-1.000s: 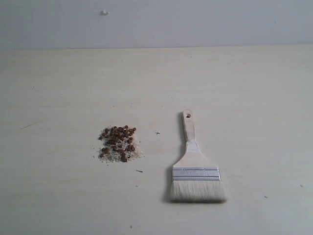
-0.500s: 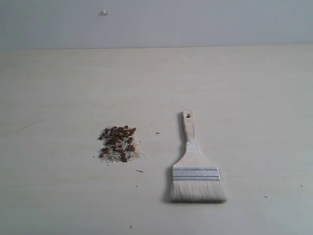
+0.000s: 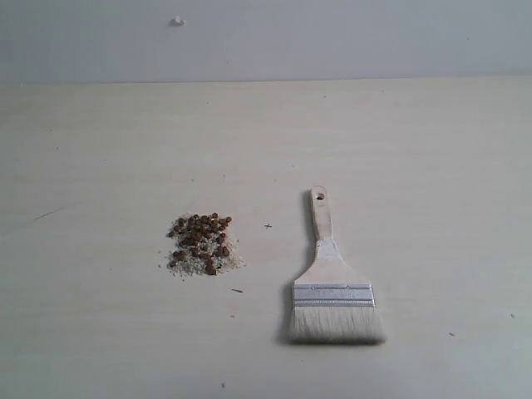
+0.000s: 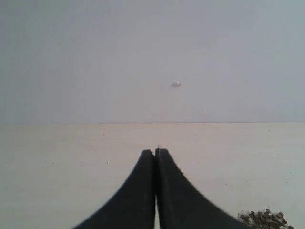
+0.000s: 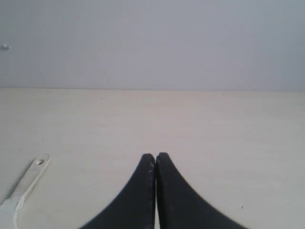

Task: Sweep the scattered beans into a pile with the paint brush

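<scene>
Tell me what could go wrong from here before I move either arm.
1. The paint brush lies flat on the table and the right gripper is shut; coming down without opening would likely shove it rather than grasp it.
2. The beans sit loose among pale grit; a hard stroke may scatter them.
3. The left gripper, also shut, has the beans near it; a careless swing could knock them.

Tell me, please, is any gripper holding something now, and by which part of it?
Nothing is held. The left gripper and right gripper are shut and empty; the paint brush lies free on the table.
</scene>
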Motion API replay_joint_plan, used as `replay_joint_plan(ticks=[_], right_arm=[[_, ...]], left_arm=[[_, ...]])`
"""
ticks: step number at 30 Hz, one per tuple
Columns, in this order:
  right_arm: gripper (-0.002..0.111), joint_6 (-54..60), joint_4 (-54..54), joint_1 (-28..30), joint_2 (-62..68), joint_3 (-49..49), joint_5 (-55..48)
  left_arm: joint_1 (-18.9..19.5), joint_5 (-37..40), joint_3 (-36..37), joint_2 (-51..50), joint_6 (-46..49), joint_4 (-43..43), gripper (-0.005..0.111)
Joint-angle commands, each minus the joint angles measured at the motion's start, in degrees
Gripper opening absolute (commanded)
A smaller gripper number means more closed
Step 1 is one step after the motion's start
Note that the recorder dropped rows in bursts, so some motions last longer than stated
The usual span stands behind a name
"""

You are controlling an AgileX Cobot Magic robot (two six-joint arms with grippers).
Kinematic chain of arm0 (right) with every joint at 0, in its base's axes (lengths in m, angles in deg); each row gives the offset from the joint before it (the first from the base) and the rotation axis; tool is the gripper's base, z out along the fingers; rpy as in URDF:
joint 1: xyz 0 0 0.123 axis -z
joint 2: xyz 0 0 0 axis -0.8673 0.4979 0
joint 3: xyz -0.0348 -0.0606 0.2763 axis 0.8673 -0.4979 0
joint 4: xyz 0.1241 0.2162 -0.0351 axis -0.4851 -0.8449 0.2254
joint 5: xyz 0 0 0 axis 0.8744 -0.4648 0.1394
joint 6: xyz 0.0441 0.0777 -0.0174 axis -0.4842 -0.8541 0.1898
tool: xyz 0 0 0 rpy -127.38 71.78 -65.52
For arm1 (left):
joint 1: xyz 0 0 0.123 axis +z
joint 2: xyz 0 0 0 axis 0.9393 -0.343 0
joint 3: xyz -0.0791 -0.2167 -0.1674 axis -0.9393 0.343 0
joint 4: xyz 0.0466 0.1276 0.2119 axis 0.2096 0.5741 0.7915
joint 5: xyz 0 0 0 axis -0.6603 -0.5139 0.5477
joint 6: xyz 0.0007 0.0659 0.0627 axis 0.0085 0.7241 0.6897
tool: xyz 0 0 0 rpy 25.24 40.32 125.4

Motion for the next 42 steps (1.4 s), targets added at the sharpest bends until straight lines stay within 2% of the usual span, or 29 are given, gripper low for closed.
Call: replay_joint_plan(ticks=[1, 42], right_arm=[[0.000, -3.2, 0.6, 0.3, -0.4, -0.3, -0.9], [0.000, -4.2, 0.6, 0.3, -0.4, -0.3, -0.9]], left_arm=[[0.2, -0.3, 0.0, 0.4, -0.2, -0.4, 0.000], [0.2, -0.3, 0.0, 0.4, -0.2, -0.4, 0.000]])
